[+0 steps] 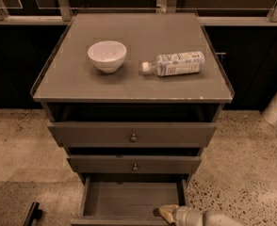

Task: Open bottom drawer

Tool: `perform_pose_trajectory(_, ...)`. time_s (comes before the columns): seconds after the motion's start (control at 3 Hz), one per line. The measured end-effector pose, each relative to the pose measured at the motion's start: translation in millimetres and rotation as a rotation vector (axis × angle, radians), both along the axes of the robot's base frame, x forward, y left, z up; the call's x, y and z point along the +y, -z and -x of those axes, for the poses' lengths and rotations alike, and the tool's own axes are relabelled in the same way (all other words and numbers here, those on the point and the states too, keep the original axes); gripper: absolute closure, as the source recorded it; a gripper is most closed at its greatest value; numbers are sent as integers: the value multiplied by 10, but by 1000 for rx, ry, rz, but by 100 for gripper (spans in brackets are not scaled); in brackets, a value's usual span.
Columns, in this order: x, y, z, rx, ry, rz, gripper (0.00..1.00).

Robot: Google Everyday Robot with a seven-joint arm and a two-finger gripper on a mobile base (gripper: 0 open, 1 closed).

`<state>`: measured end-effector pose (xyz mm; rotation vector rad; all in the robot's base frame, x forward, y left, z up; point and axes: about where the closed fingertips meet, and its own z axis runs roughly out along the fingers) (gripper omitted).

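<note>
Bottom drawer (129,199) at cabinet base stood extended toward camera, interior exposed; middle drawer (134,165) and top drawer (131,134) above it sat further in, each with small round knob; gripper (169,213) was at lower frame edge, at bottom drawer's front right corner; arm (214,218) entered from right; whether gripper was open or closed could not be told; on cabinet top surface (129,86): white bowl (107,55) at left, plastic bottle (175,63) lying on side near bowl's right.

You have no words or numbers to read here: the bottle (174,63) lying on the cabinet top (82,84) carries a pale printed label (185,61), but its print cannot be made out. The gripper (168,213), low at the front right corner of the bottom drawer (129,199), shows you no marking.
</note>
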<state>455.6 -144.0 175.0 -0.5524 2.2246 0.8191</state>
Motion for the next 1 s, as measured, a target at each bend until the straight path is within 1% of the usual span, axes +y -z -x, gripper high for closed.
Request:
perform_pose_trajectory(0.33, 28, -126, -24, -35, -25, 13, 11)
perform_pose_trajectory(0.67, 28, -126, -24, -35, -25, 13, 0)
perform_pose_trajectory(1.0, 29, -126, -24, -35, -25, 13, 0)
